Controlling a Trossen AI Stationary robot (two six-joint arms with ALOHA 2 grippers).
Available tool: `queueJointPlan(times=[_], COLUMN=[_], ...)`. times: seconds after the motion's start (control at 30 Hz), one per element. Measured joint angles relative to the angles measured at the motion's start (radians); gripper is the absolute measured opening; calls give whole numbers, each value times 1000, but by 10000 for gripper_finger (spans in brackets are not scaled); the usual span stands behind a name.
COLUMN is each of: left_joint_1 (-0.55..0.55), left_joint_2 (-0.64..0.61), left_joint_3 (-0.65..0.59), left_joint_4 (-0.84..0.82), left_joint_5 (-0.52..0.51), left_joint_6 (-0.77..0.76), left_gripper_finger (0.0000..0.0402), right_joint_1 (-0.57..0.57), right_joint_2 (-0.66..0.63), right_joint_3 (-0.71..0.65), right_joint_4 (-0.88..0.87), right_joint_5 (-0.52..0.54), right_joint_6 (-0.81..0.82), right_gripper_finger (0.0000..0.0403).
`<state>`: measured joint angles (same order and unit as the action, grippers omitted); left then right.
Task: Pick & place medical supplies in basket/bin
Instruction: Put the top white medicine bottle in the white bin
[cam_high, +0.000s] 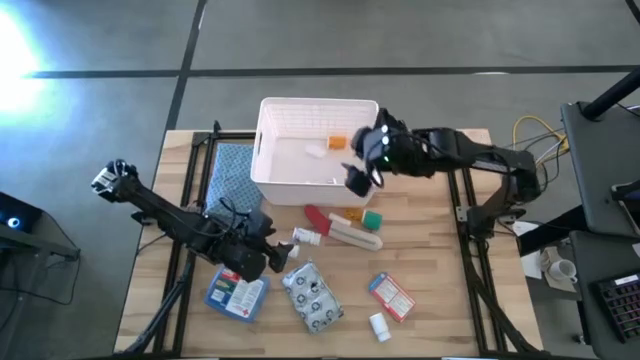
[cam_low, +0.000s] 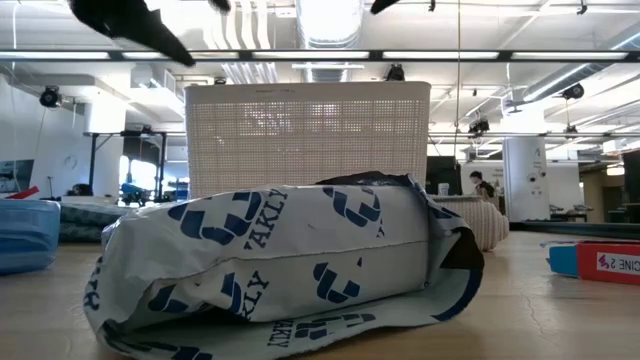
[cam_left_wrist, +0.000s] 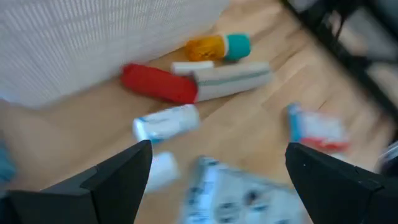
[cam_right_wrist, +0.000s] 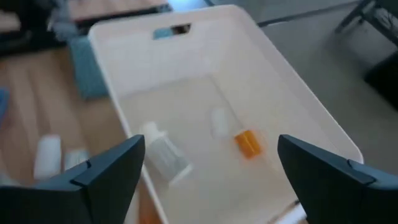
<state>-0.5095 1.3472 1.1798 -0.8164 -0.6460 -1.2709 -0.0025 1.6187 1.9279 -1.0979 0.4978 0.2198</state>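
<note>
left side of the overhead frame: the left gripper (cam_high: 262, 252) hangs well above the table, lower left of centre, jaws spread wide and holding nothing. its wrist view shows both fingers (cam_left_wrist: 118, 177) apart with a white bottle and a spotted pouch in view between them. just right of it lies a small white bottle (cam_high: 307, 237), long axis running left to right across the frame. below that sit a blue packet (cam_high: 237, 293) and a spotted pouch (cam_high: 313, 296).

centre: the white basket (cam_high: 270, 140) stands at upper centre. inside it lie an orange item (cam_high: 338, 142) and at least one pale item (cam_high: 316, 151). below the basket, on the table, a red tube (cam_high: 322, 221) and a cream tube (cam_high: 356, 236) lie end to end, slanting down to the right.

right: the right gripper (cam_high: 368, 160) hangs over the basket's right edge, jaws wide apart and empty. a red-white packet (cam_high: 391, 296) and a small white bottle (cam_high: 379, 325) lie at lower right.

judgement: the left arm is nearer the loose supplies. the white bottle beside its jaws is the likely next pick, and the jaws should close across its short axis.
</note>
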Motion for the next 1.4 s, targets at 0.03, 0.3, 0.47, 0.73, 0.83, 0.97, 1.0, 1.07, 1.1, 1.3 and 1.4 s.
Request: queueJointPlan(times=[0.03,0.3,0.47,0.73,0.83,0.97,1.0,1.07,1.1,1.3,1.4], left_joint_1=[0,0,1,38,71,131,146,170,178,186,185], left_joint_2=[0,0,0,0,1,2,2,2,2,9,44], left_joint_3=[-18,-270,-435,-510,-518,-523,-525,-526,-527,-535,-537], left_joint_4=[2,321,570,602,607,619,621,623,625,634,632], left_joint_5=[0,157,176,177,179,236,257,300,317,382,402], left_joint_6=[76,606,732,803,849,912,926,957,970,1043,1057], left_gripper_finger=[346,346,346,345,345,345,345,345,345,345,345], right_joint_1=[22,150,195,222,221,221,221,221,221,221,220], right_joint_2=[-13,-40,-40,-38,-38,-38,-38,-38,-38,-38,-38], right_joint_3=[-9,-37,-50,-86,-97,-99,-99,-99,-99,-99,-99], right_joint_4=[-18,-186,-215,-214,-215,-215,-215,-215,-215,-215,-215], right_joint_5=[2,38,55,53,54,54,54,54,54,54,54], right_joint_6=[-3,167,267,316,353,358,358,358,358,358,358], right_gripper_finger=[358,359,359,359,359,359,359,359,359,359,359])
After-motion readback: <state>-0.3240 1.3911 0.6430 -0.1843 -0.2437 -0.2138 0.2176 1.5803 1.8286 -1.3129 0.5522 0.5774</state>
